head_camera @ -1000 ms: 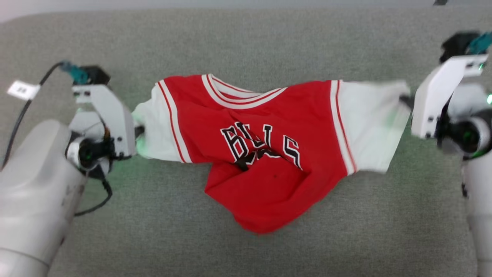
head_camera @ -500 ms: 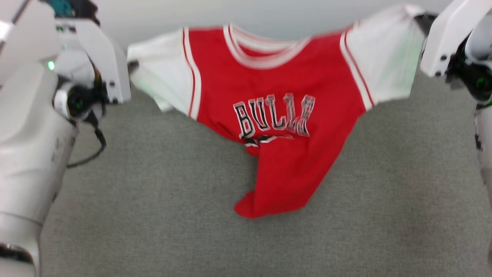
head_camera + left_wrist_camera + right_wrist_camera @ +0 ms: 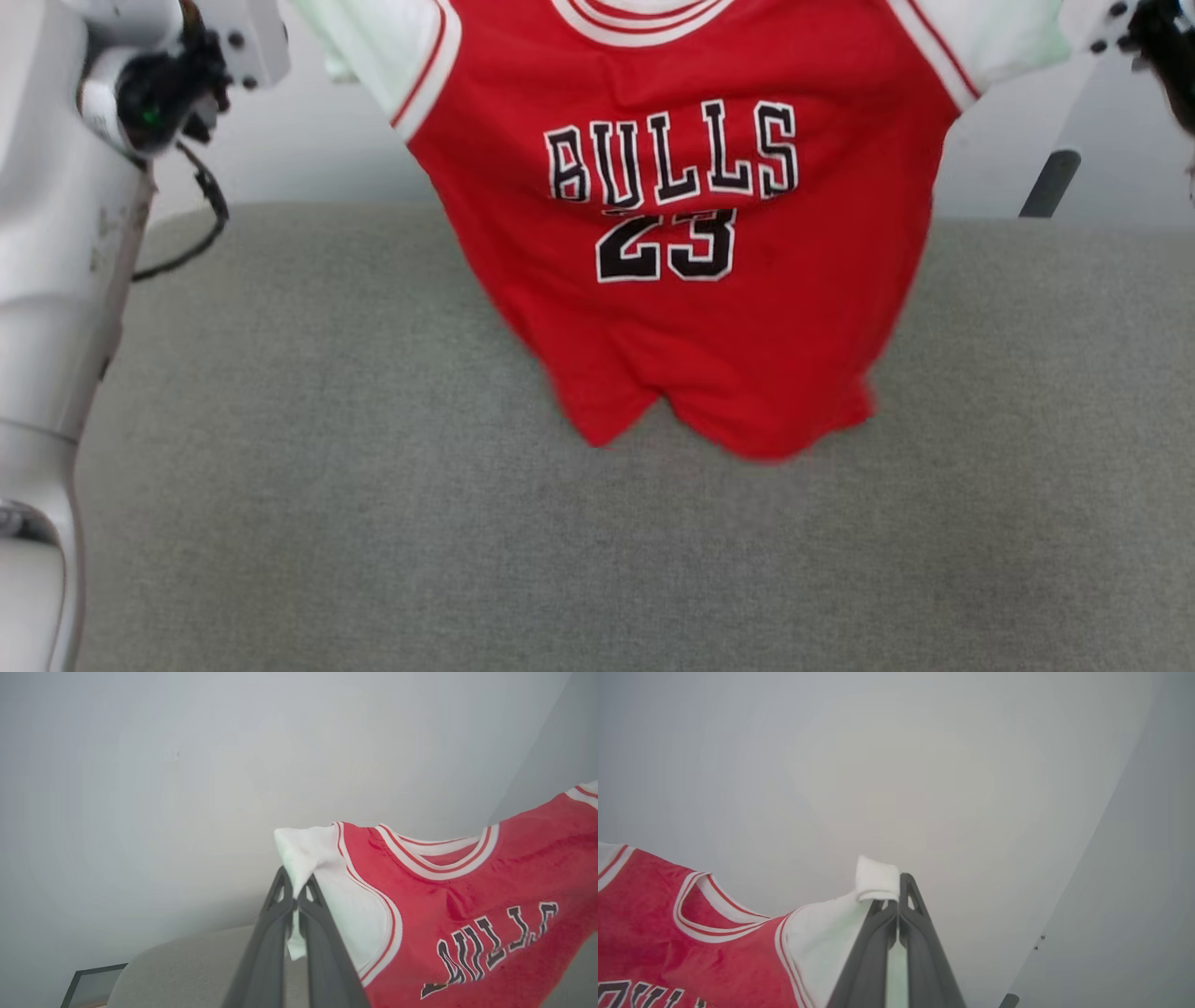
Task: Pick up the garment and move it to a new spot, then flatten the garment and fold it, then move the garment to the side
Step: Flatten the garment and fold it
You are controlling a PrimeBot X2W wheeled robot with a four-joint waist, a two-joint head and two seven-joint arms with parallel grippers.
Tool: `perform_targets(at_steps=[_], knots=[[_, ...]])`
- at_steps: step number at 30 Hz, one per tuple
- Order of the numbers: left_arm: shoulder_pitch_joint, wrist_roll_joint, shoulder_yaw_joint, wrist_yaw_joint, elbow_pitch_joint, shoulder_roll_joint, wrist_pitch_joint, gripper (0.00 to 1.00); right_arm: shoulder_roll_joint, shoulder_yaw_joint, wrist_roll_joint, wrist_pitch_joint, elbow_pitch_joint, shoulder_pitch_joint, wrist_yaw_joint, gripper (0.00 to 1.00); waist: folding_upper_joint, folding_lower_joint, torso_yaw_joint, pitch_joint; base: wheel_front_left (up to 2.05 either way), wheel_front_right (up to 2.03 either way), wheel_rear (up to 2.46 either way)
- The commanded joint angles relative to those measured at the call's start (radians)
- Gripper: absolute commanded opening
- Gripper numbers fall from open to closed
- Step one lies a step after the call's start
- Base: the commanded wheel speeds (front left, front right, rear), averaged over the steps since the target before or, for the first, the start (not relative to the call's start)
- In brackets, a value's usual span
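The garment [image 3: 691, 308] hangs in the air above the grey cushion [image 3: 280, 485], over its far half. It is spread open with the front toward the robot, so the black-and-white lettering [image 3: 672, 163] reads upright. Its long axis, from collar to hem, points straight down at the cushion. The line from sleeve to sleeve runs across, level with the cushion. The lower hem [image 3: 738, 434] is a little bunched and hangs low over the cushion; the head view does not tell whether it touches the cushion.

The left jaws are pressed together on the tip of the left white sleeve [image 3: 310, 858], high above the left side of the cushion. A small fold of cloth stands out past their tips. The right jaws are pressed together in the same way on the tip of the right white sleeve [image 3: 831, 938], high above the right side of the cushion.

So the garment lies below and between the two pairs of jaws, and neither arm is nearer: each holds one end. The lifting seems done and the carrying is the step in hand. Laying the garment flat would probably need the hem to meet the cushion first, with both pairs of jaws descending level and well apart. The pinches are thin, so a sleeve could slip out.
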Motion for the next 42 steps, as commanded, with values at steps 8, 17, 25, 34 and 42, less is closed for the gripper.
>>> perform_targets(at_steps=[8, 17, 25, 34, 42], knots=[[-0.082, 0.014, -0.005, -0.007, 0.062, -0.028, -0.029, 0.00, 0.008, 0.067, 0.018, -0.063, 0.110, -0.102, 0.000, 0.00, 0.0000, 0.0000, 0.002, -0.010, 0.00, 0.00, 0.00], [-0.189, 0.048, -0.003, 0.009, 0.083, -0.034, -0.125, 0.00, -0.013, 0.101, -0.019, -0.155, 0.172, -0.240, 0.000, 0.00, 0.0000, 0.0000, -0.007, 0.135, 0.00, 0.00, 0.00], [-0.356, 0.110, 0.008, 0.048, 0.082, -0.050, -0.306, 0.00, -0.030, 0.112, -0.194, -0.367, 0.220, -0.418, 0.000, 0.00, 0.0000, 0.0000, -0.009, 0.361, 0.00, 0.00, 0.00], [-0.536, 0.113, 0.069, 0.075, 0.094, -0.095, -0.544, 0.00, -0.056, 0.041, -0.497, -0.543, 0.185, -0.571, 0.000, 0.00, 0.0000, 0.0000, 0.030, 0.587, 0.00, 0.00, 0.00], [-0.624, 0.098, 0.149, 0.038, 0.083, -0.135, -0.675, 0.00, -0.072, -0.045, -0.705, -0.549, -0.032, -0.580, 0.000, 0.00, 0.0000, 0.0000, 0.096, 0.790, 0.00, 0.00, 0.00]])
